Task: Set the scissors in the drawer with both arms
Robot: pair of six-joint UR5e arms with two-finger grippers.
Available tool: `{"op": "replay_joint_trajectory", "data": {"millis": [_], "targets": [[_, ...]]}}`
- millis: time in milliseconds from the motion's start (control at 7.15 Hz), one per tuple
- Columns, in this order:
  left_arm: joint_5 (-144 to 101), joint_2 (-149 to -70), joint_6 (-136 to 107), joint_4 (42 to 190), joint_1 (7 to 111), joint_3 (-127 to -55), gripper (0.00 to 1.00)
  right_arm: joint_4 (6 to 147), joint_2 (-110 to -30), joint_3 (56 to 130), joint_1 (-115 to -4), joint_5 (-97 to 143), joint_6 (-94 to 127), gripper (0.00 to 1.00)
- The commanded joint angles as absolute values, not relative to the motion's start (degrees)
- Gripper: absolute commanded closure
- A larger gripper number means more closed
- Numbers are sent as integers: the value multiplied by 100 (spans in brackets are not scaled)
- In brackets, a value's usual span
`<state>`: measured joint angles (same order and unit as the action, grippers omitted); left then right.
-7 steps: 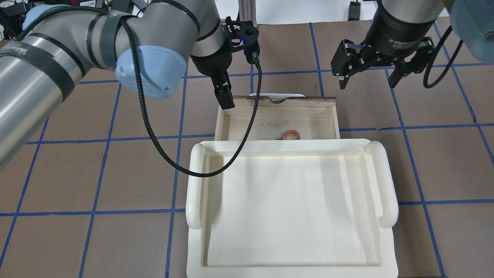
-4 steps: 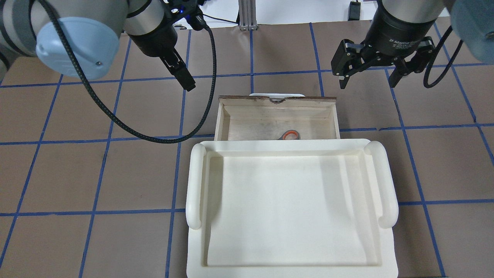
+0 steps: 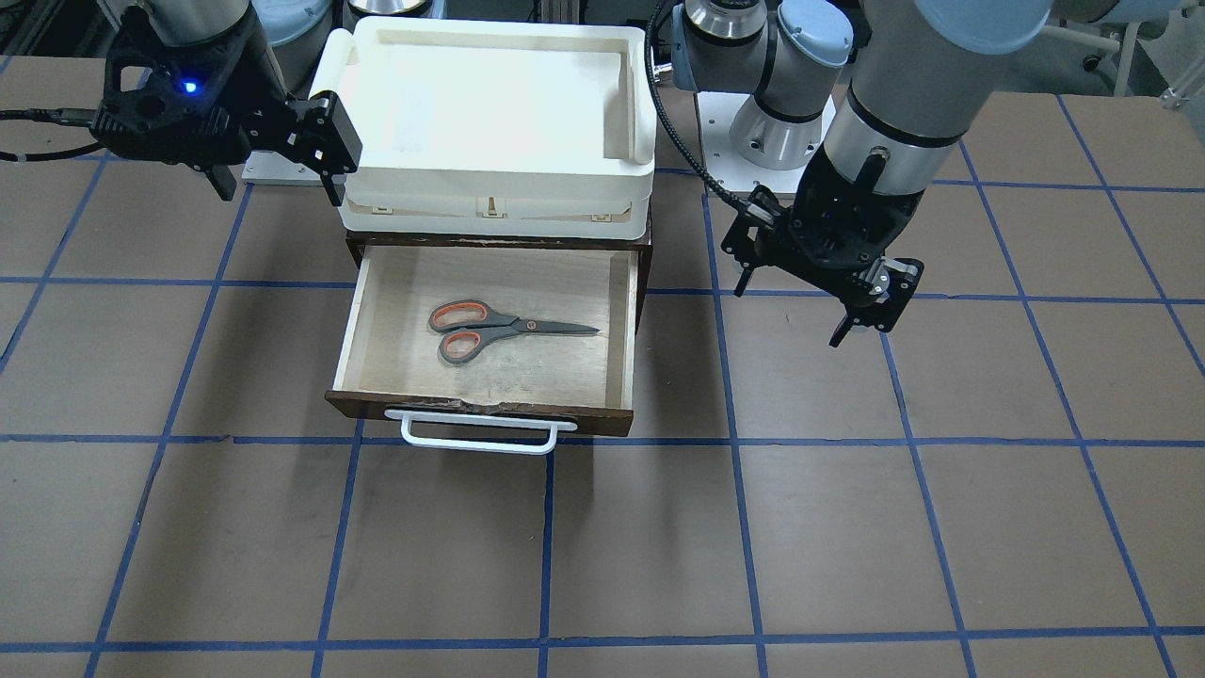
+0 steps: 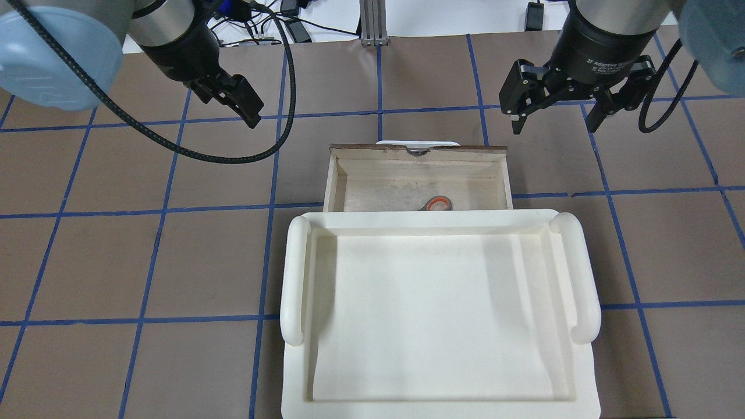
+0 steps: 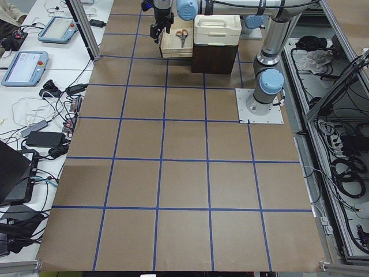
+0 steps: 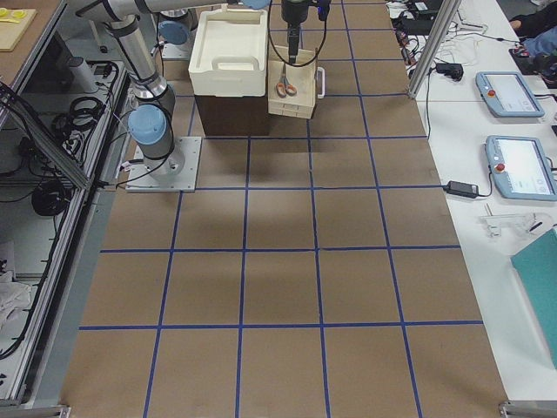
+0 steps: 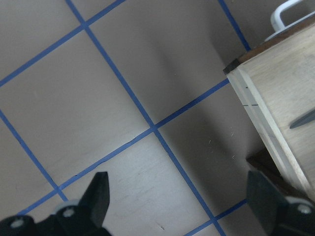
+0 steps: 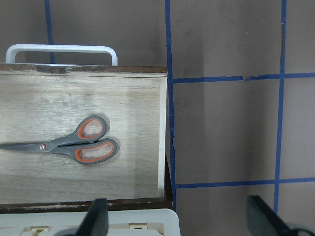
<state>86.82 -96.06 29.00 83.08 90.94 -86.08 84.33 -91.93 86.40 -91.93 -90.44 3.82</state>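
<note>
The scissors [image 3: 508, 330], grey loops lined in orange, lie flat inside the open drawer [image 3: 490, 412], blades toward my left side. They also show in the right wrist view [image 8: 74, 145], and one loop shows in the overhead view [image 4: 437, 203]. My left gripper [image 3: 795, 306] is open and empty. It hangs above the table beside the drawer and shows far left of it in the overhead view [image 4: 241, 107]. My right gripper [image 4: 554, 125] is open and empty, off the drawer's far right corner. It also shows in the front view [image 3: 280, 188].
A cream-white plastic tray [image 4: 297, 273] sits on top of the dark cabinet [image 3: 644, 264] and hides the drawer's rear part from overhead. The drawer's white bar handle [image 3: 475, 441] sticks out at the front. Brown table with a blue tape grid lies all around.
My left arm has swung away from the drawer's left front corner, out to the left and farther from the drawer. The right gripper, scissors and drawer have not moved.
</note>
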Motion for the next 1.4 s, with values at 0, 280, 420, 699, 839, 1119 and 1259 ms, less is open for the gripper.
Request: {"op": "replay_joint_trajectory", "data": {"millis": [0, 280, 420, 699, 839, 1119, 1259], "targets": [[8710, -9502, 2471, 8420, 8921, -8613, 0, 8429, -9193, 8640, -9193, -9044, 378, 0], [8893, -9492, 1936, 8376, 8921, -8622, 0, 8446, -9193, 8640, -9193, -9044, 387, 0], [8895, -9492, 1829, 8402, 8912, -8613, 0, 8446, -9193, 8640, -9193, -9044, 387, 0], [8895, -9457, 1243, 8420, 8921, -8631, 0, 8446, -9193, 8640, -9193, -9044, 387, 0], [8912, -9387, 1231, 8637, 8869, -8648, 0, 8446, -9193, 8640, -9193, -9044, 387, 0], [8912, -9299, 1222, 8754, 8719, -8692, 0, 8446, -9193, 8640, -9193, -9044, 387, 0], [8912, -9299, 1222, 8754, 8719, -8701, 0, 8446, -9193, 8640, -9193, -9044, 387, 0]]}}
